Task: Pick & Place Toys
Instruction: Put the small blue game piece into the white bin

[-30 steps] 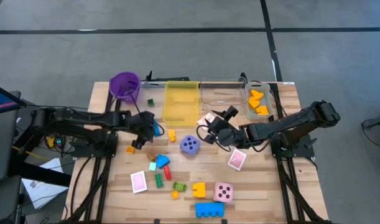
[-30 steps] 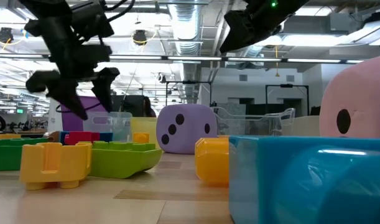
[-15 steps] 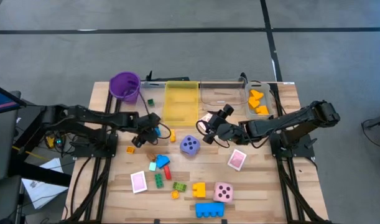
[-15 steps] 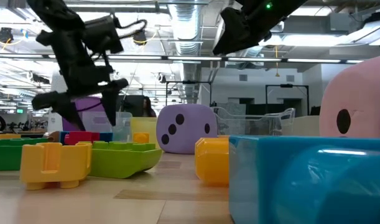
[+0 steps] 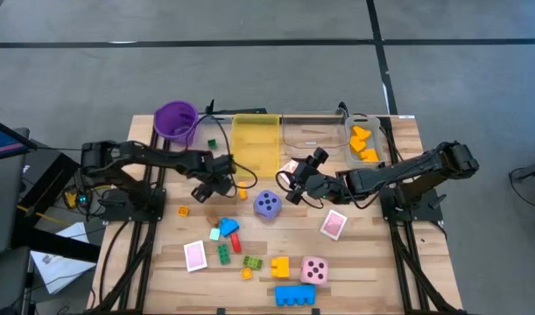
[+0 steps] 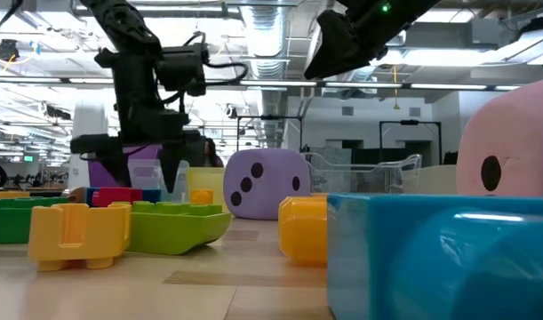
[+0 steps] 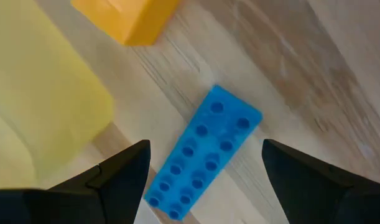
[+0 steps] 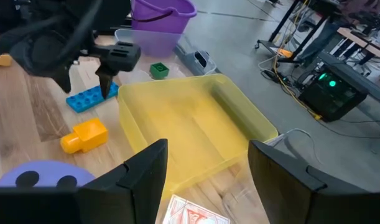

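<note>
Fingers of the left tool [image 7: 202,180] spread wide, hovering over the flat blue brick [image 7: 205,152] lying on the bench [image 5: 372,262] beside the yellow bin [image 5: 254,144]; right tool [image 5: 295,178] open, empty, near the purple die [image 5: 267,205].

Purple cup [image 5: 175,121], yellow bin [image 5: 255,143], clear bins [image 5: 313,133] along table's [image 5: 372,262] far edge

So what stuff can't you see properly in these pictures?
- Pink die: low view, cut off by the picture's right edge.
- Blue plate: high view, hidden behind the open left gripper.
- Playing card: right wrist view, cut off at the bottom between the open right gripper fingers.
</note>
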Action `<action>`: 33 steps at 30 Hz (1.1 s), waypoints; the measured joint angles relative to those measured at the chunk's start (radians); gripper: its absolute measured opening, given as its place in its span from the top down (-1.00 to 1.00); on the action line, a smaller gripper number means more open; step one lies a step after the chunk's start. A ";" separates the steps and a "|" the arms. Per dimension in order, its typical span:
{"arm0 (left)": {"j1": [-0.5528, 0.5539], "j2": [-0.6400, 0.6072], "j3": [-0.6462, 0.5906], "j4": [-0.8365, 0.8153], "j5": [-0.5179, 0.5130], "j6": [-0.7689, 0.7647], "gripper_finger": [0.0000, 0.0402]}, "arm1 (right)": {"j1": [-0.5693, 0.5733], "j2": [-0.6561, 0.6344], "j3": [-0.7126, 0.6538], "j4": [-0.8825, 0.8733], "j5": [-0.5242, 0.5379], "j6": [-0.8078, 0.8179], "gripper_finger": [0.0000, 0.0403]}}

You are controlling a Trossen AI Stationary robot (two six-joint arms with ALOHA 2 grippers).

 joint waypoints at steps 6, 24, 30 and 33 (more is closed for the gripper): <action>0.021 0.036 0.011 -0.028 0.009 0.048 -0.49 | 0.000 0.000 0.000 -0.002 -0.043 0.000 -0.08; 0.065 0.053 0.010 -0.092 0.098 0.050 -0.46 | 0.000 0.000 0.000 0.005 -0.044 0.000 -0.08; 0.065 0.051 0.010 -0.122 0.123 -0.055 -0.31 | 0.000 0.000 0.000 0.005 -0.044 0.000 -0.08; 0.059 0.050 0.011 -0.122 0.133 -0.074 -0.23 | 0.000 0.000 0.000 0.005 -0.044 0.000 -0.08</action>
